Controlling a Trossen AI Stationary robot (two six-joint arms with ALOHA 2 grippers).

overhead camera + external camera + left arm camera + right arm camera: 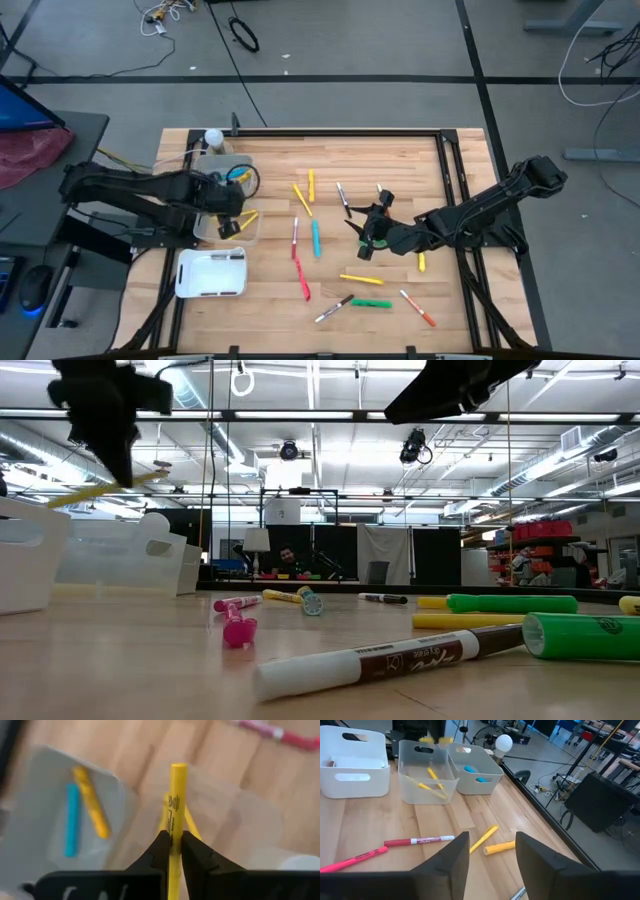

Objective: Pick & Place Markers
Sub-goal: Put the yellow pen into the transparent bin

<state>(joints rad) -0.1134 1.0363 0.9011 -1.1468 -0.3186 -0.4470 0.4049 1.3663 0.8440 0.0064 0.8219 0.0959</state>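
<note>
From above, the left claw (228, 208) hangs over the clear bin (250, 232) at the surface's (400, 160) left, while its wrist view shows it clamped on a yellow marker (176, 815), and the right claw (490, 852) stands open above scattered markers (316, 238).

The left gripper (232, 215) hangs over a clear bin (251, 232) at the table's left side, a yellow marker (246, 219) in its fingers. A white bin (211, 273) sits just in front. The right gripper (371, 232) hovers mid-table among scattered markers (315, 238) (yellow, red, green, light blue).
</note>
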